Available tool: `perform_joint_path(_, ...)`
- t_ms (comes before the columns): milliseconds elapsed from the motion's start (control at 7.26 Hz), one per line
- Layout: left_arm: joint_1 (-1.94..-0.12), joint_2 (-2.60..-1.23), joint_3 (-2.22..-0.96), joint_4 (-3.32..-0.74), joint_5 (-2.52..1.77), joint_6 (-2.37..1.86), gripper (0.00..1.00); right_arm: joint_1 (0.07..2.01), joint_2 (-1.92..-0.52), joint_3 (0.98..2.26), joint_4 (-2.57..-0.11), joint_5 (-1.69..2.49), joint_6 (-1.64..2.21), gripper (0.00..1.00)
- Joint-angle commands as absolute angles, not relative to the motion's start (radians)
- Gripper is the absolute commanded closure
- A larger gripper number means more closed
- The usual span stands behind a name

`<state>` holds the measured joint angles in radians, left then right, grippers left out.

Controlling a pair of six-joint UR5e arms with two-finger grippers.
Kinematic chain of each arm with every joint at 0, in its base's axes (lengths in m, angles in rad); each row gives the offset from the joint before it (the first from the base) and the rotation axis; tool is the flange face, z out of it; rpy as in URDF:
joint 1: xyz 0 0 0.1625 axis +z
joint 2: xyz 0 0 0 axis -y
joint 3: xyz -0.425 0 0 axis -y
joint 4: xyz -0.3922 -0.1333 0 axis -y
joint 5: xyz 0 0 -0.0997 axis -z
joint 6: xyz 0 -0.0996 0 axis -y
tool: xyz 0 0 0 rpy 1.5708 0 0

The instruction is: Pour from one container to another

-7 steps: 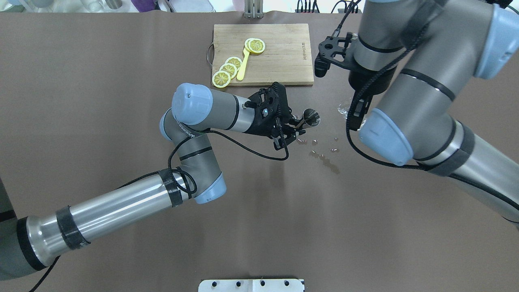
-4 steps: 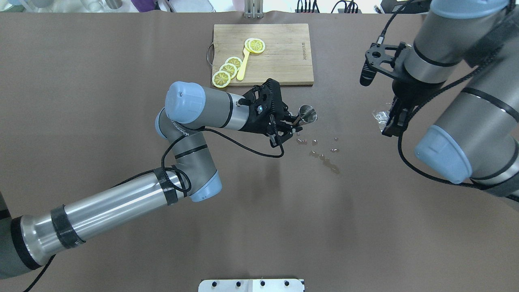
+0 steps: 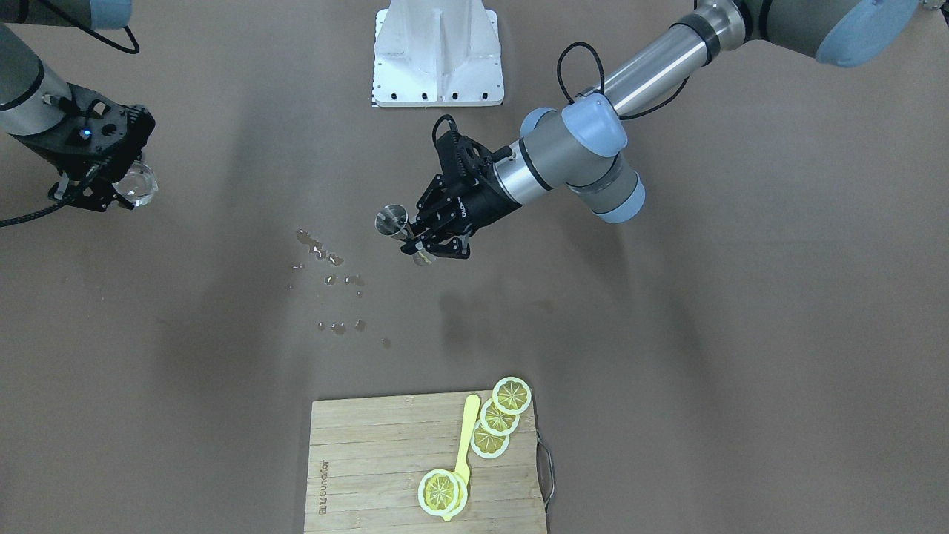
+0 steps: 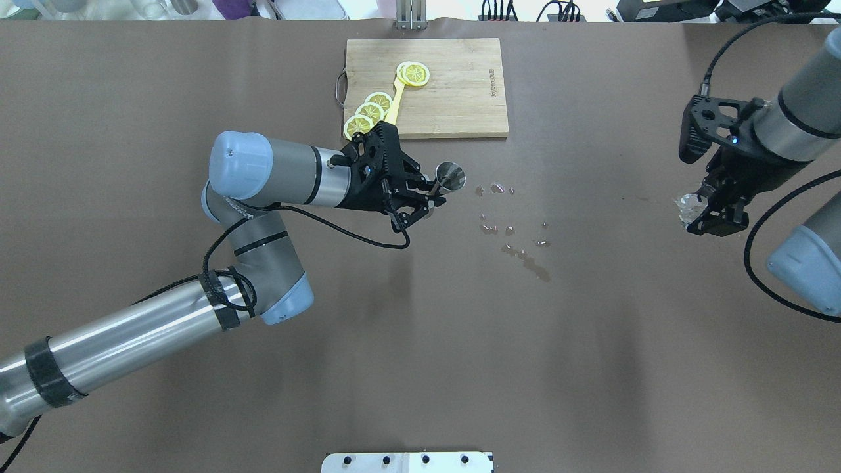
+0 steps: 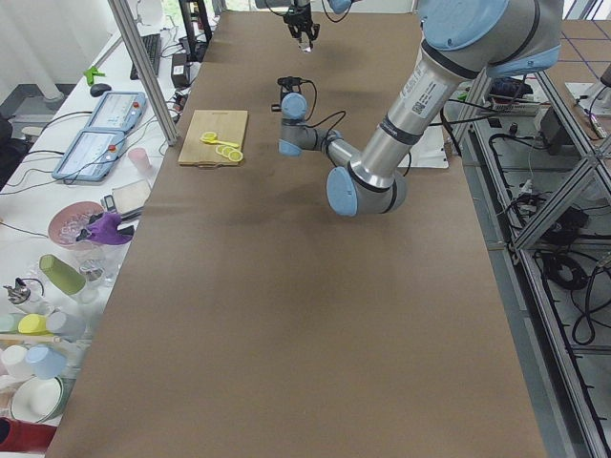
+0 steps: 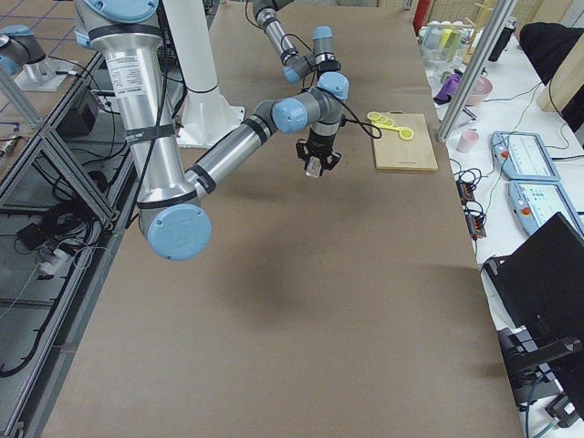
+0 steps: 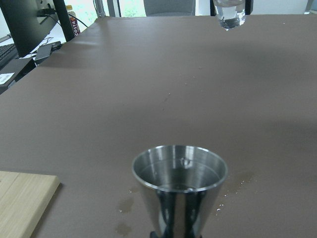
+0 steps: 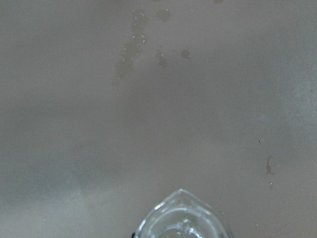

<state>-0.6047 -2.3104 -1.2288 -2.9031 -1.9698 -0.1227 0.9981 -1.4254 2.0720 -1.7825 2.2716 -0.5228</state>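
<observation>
Brown counter [image 4: 420, 368], spilled drops [image 4: 525, 256] between two containers held above it.
Left tool [image 4: 433, 190] clamped on steel jigger [image 4: 451, 176], mouth up, just off the board [image 4: 453, 98]; contents unclear. Right tool [image 4: 713, 213] gripping clear glass [image 4: 686, 209], well apart at the counter's right end, a little clear stuff at its bottom.
</observation>
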Motion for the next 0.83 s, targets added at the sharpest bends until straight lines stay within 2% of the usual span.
perform_joint_path(0,-0.633,-2.208,-1.293,-2.948,-1.970,-0.159,1.00,1.044,-1.624,2.069,-1.514,2.284,-0.538,1.00)
perform_joint_path(276,-0.666,-2.122,-1.360,-2.986,-1.968,-0.182,1.00,1.068,-1.735,2.033,-1.331,2.287,-0.534,1.00)
perform_joint_path(689,-0.643,-1.935,-1.509,-3.091,-1.699,-0.276,1.00,1.135,-1.746,1.782,-1.009,2.373,-0.488,1.00)
